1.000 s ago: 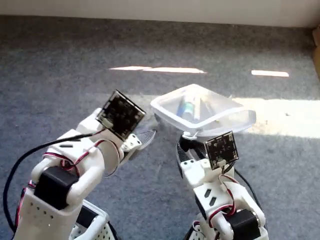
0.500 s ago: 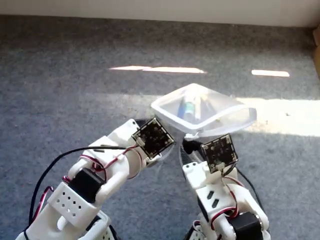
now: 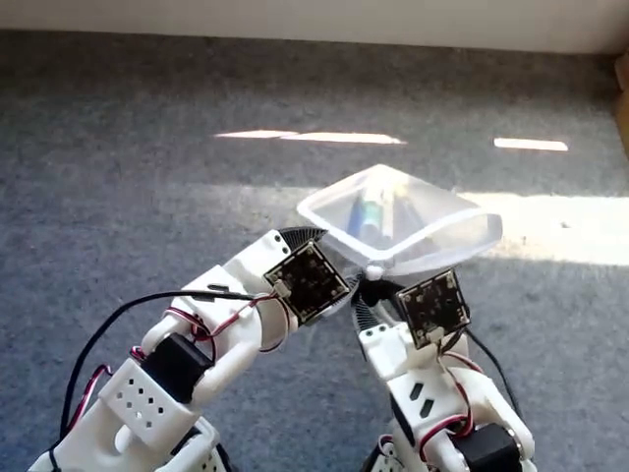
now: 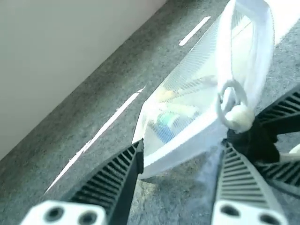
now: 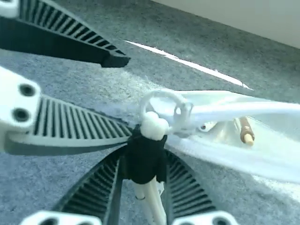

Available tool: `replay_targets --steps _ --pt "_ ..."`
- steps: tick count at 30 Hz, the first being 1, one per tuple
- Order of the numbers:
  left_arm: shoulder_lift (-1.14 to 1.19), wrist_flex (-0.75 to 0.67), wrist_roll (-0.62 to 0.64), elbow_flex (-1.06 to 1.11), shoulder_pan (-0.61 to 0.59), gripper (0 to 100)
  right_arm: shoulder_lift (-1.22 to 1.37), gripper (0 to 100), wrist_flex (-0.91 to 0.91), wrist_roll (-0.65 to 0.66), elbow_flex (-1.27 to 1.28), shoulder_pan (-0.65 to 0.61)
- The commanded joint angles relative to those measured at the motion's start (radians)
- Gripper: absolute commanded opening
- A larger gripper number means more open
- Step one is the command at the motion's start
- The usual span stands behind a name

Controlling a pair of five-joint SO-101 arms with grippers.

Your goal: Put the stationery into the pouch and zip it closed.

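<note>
1. The right gripper (image 5: 144, 150) is clamped shut on the zipper pull (image 5: 152, 125), pinching the black tab just behind its white bead and ring.
2. The left gripper (image 4: 180, 154) has its fingers wide apart, straddling the pouch's near corner just beside the pull. I can't confirm any contact with the fabric.
3. The pouch (image 3: 398, 221) lies on the carpet just ahead of both arms. The zip line runs from the pull away from the arms. The pouch body sits straight ahead between the left fingers, so the left arm looks placed to pin it while the right drags the pull.
4. The stationery (image 3: 371, 214) is inside the pouch: a blue-green item, possibly a glue stick, plus a wooden-tipped piece.
5. Hard to make out: where the slider sits on the track, and how the pouch's far end lies.
</note>
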Motion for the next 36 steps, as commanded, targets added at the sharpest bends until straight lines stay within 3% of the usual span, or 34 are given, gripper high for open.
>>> replay_targets --steps 1,6,15,20,27,36 --pt "-0.007 -0.029 0.0 -0.005 0.024 24 -0.001 0.5 0.021 0.012 -0.085 -0.094" --pt "-0.008 -0.043 -0.002 0.035 0.088 24 -0.001 0.5 0.022 0.015 -0.094 -0.122" --pt "-0.016 -0.086 0.0 0.082 0.084 24 -0.002 0.5 0.021 0.011 -0.096 -0.116" --pt "-0.018 -0.038 -0.005 0.07 0.051 24 -0.002 0.5 -0.03 0.011 -0.124 -0.113" --pt "-0.018 0.209 -0.005 -0.087 0.061 25 -0.002 0.5 -0.094 0.011 -0.134 0.021" --pt "-0.018 0.221 -0.006 -0.09 0.061 25 -0.002 0.5 -0.085 0.011 -0.234 0.024"
